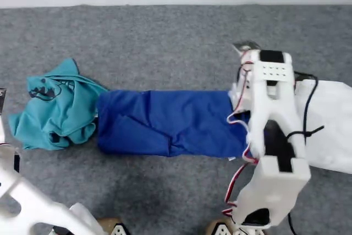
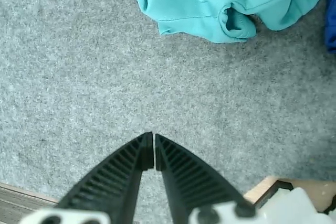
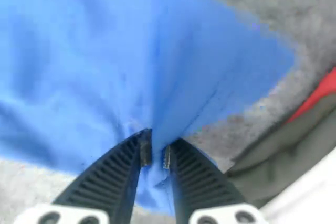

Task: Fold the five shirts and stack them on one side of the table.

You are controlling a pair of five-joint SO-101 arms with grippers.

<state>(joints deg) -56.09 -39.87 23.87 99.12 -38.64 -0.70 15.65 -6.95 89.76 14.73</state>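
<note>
Across the middle of the grey felt surface (image 1: 165, 42) lies the long blue fabric shirt (image 1: 165, 122), one end pinched in the right gripper (image 3: 154, 156), which should carry it low and evenly over the far end; the left gripper (image 2: 154, 150) hangs closed, empty.

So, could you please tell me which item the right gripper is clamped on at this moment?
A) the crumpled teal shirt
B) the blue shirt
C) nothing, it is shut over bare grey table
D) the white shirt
B: in the right wrist view the right gripper pinches a raised fold of the blue shirt between its fingertips.
</note>
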